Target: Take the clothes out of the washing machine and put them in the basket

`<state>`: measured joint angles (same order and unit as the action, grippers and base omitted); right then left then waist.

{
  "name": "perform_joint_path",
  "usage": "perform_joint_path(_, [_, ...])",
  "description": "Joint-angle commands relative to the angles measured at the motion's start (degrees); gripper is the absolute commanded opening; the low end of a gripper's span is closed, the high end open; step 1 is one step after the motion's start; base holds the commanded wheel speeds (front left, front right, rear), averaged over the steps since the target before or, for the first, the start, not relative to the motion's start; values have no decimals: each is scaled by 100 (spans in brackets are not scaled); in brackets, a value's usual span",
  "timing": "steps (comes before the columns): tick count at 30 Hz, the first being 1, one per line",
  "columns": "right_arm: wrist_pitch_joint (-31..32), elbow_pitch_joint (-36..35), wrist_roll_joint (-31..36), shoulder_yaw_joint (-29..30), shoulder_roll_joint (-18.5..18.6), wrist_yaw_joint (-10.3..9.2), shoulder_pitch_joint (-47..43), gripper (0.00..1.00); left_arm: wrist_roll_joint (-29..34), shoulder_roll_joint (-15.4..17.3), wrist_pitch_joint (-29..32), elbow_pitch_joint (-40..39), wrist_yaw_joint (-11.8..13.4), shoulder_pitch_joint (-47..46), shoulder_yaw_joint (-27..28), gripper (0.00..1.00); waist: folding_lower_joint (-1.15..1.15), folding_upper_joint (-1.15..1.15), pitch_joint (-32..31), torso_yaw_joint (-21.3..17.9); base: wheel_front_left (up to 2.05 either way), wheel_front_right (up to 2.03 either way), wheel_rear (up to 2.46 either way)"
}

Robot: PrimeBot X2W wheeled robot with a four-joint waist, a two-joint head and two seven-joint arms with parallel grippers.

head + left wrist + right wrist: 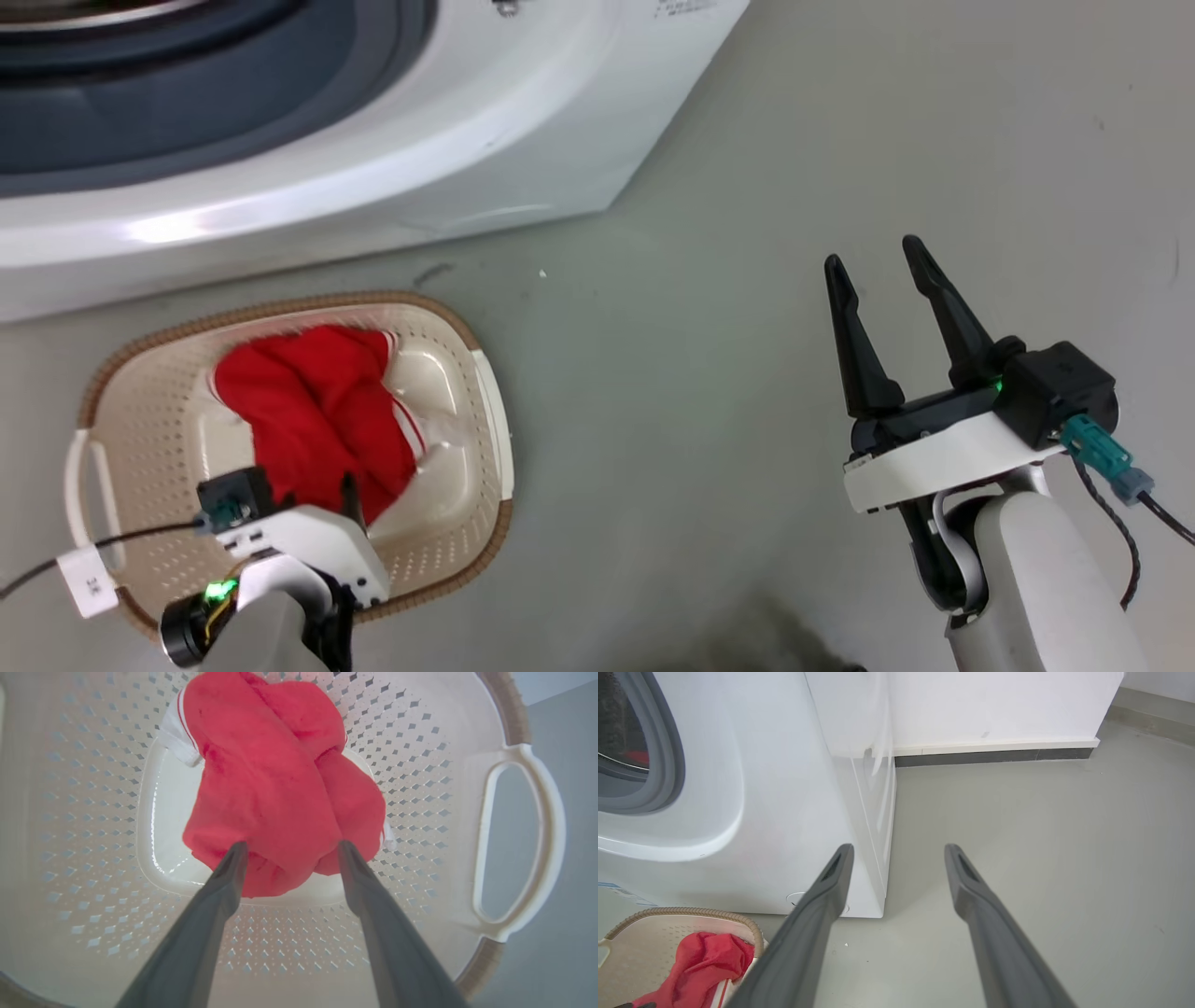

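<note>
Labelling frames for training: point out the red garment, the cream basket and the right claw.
Red fabric garment [275, 788], left wrist view, centre of cloth.
Cream perforated plastic basket [493, 411], head view, right rim.
Right claw [870, 252], head view, between fingertips.

In its wrist view the left gripper has its two dark fingers spread well apart. The right gripper stands at the lower right of the head view, fingers also apart and pointing up, above its pale forearm.
</note>
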<state>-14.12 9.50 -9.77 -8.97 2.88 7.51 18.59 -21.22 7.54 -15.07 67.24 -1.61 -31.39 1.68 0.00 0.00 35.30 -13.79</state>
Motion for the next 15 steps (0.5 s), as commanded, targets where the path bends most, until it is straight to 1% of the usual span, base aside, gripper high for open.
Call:
perform_joint_path(1, [-2,43,38,28,0,-4,-108,100,35,-38,-14,-67,-29,132,12,100,0,0,-403,151,0,0,0])
perform_joint_path(8, [132,42,152,129,1,-4,-392,100,178,-208,-14,-517,-68,672,56,100,0,0,-1207,403,0,0,0])
perform_joint_path(15, [340,-273,266,325,0,-4,-724,100,488,-274,-14,-1514,-42,1153,181,100,0,0,-1690,633,0,0,0])
